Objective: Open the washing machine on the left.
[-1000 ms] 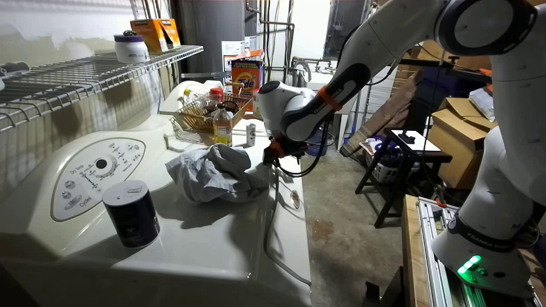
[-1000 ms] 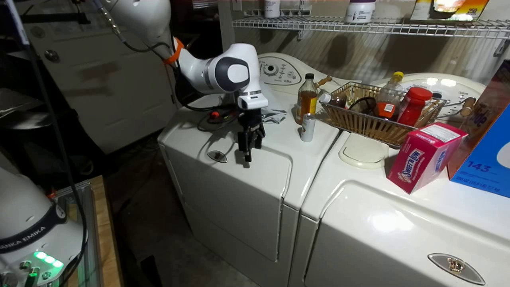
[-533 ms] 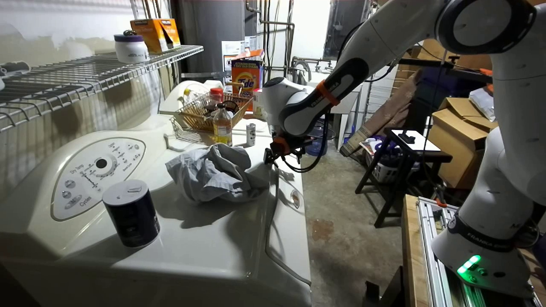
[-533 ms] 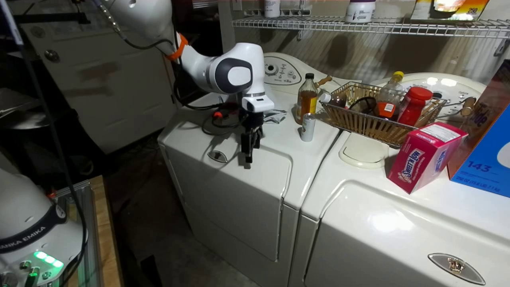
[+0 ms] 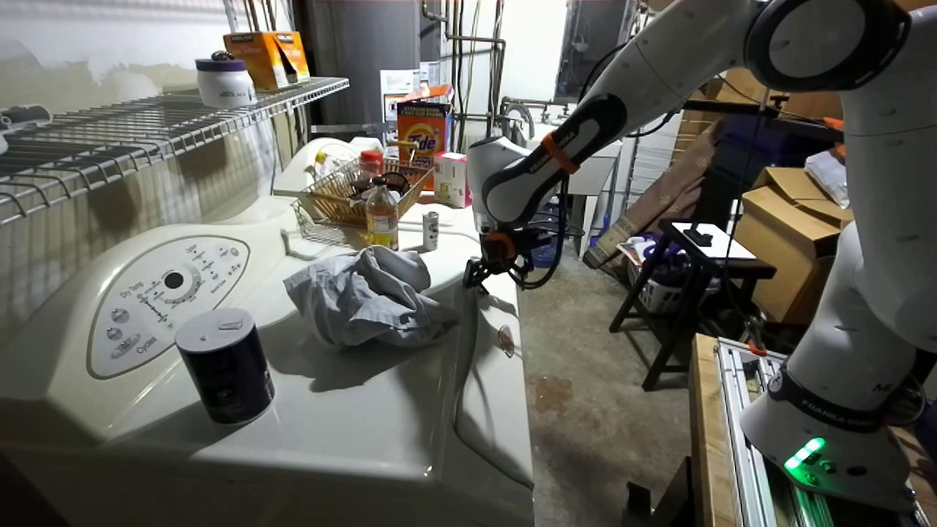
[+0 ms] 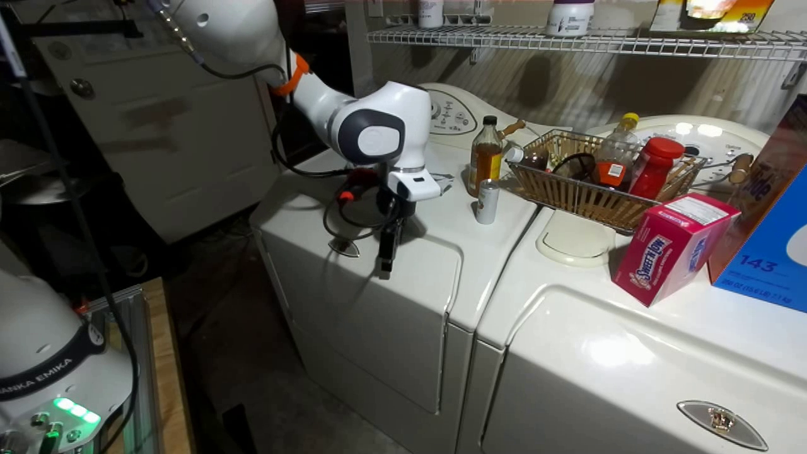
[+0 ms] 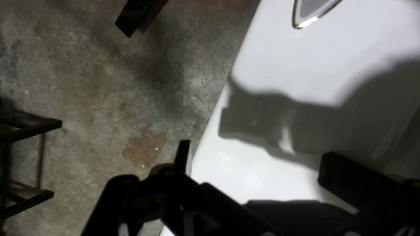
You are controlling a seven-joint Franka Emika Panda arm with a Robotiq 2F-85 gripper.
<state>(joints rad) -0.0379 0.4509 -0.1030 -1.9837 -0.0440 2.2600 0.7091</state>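
Observation:
The washing machine is the white boxy appliance in both exterior views [image 5: 366, 417] [image 6: 359, 315]. Its front door [image 6: 365, 334] looks shut, and its oval control panel with a round dial [image 5: 174, 281] is at the back. My gripper [image 6: 386, 268] is over the door's upper front edge, beside the small oval badge [image 6: 343, 246]. It also shows in an exterior view [image 5: 477, 277]. In the wrist view my gripper [image 7: 256, 160] is open and empty, one finger [image 7: 182, 155] over the floor side of the edge, the other over the white surface. Contact with the door cannot be told.
A grey cloth [image 5: 366, 296] and dark canister [image 5: 227, 366] sit on top. A bottle [image 6: 485, 157] and small can [image 6: 487, 202] stand behind the gripper. A second white appliance [image 6: 630, 359] adjoins, with a basket [image 6: 586, 195] and pink box [image 6: 674, 249]. A stool [image 5: 703, 256] stands on the floor.
My gripper has moved away from the back wall toward the washing machine's front edge. It has also turned and tilted. The door has not moved.

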